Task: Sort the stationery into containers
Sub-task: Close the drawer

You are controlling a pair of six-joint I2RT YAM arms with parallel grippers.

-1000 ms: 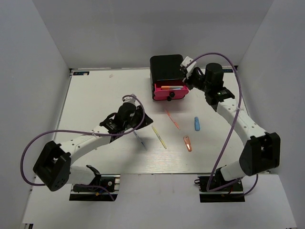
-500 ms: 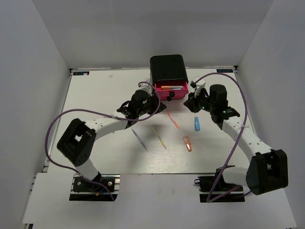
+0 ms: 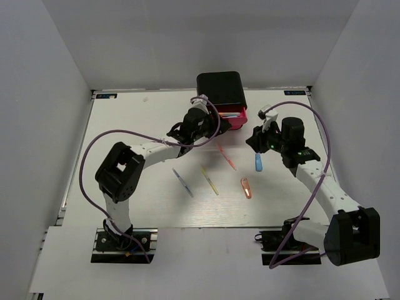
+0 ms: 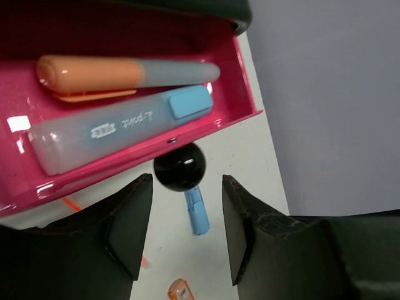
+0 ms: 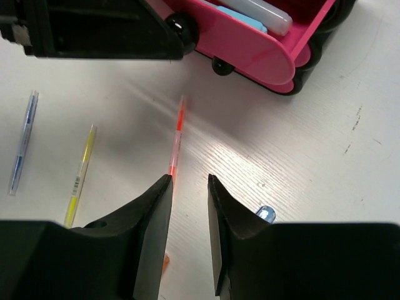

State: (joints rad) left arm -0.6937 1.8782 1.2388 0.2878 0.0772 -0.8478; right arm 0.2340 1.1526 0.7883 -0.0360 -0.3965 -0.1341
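Note:
The black cabinet stands at the table's far middle with one pink drawer pulled out. In the left wrist view the drawer holds an orange-and-grey marker and a blue-capped marker. My left gripper is open, and the drawer's black knob sits just at its tips, not clamped. My right gripper is open and empty over the table, above a blue marker. An orange pen lies ahead of it.
A yellow pen, a blue-grey pen and an orange marker lie on the white table in front of the cabinet. A lower drawer's knob shows under the open drawer.
My left gripper has swung from the middle of the table up to the drawer's front. My right gripper has drawn back from the cabinet's right side to above the blue marker.

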